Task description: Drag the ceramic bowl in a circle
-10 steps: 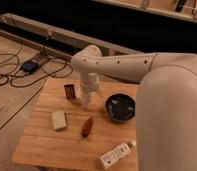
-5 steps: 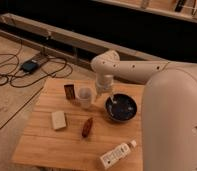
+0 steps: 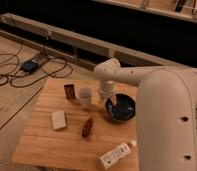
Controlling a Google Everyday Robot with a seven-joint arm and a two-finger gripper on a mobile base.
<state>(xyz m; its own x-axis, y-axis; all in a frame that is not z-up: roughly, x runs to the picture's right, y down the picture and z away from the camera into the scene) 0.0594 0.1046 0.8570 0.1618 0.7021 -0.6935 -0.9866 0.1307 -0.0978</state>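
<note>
The ceramic bowl [image 3: 122, 108] is round, shallow, dark navy-black and glossy. It sits on the right side of the wooden table [image 3: 47, 145]. My gripper [image 3: 107, 99] hangs from the white arm and reaches down at the bowl's left rim, between the bowl and the small white cup [image 3: 84, 96]. The fingertips show below the wrist.
A dark brown packet [image 3: 69, 91] stands left of the cup. A pale sponge-like block [image 3: 58, 120], a brown oblong item [image 3: 86, 127] and a white bottle lying on its side [image 3: 114, 155] are on the table. Cables and a power adapter [image 3: 29, 65] lie on the floor at left.
The arm has swung right, from over the white cup to the bowl's left rim. The cup is uncovered now. The bowl has not visibly moved.
</note>
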